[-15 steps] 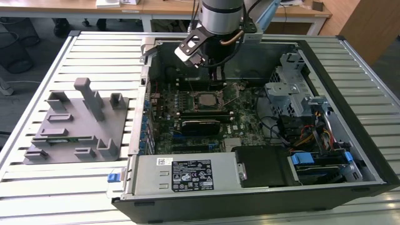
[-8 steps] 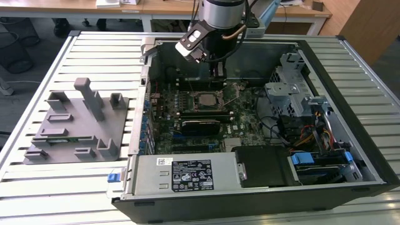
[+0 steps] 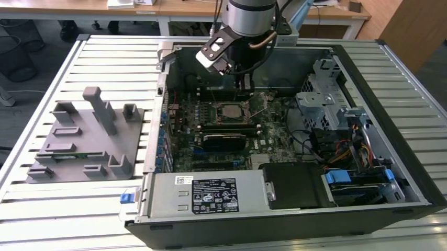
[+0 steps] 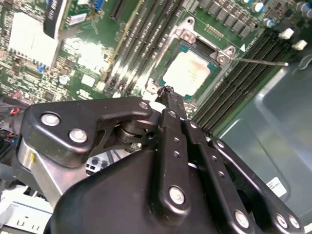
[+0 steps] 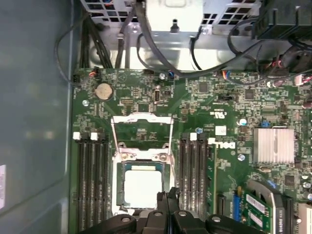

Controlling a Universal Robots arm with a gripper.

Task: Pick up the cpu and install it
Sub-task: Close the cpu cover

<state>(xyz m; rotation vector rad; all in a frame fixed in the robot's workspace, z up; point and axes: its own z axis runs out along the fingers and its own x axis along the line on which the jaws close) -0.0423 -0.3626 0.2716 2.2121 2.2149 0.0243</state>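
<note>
Cpu [image 5: 143, 187] flat in its open socket [image 5: 141, 157], just beside the tips of empty, closed jaws

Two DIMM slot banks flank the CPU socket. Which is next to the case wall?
The bank between the socket and the grey case wall; the other bank faces the finned silver heatsink.

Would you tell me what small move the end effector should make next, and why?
Probably a short sideways move toward the open load plate's side, at about the same height. The cpu already lies flat in its socket, and the end effector is shut, holding nothing, its tips near the cpu's edge in the first wrist view. The load plate stands open.
</note>
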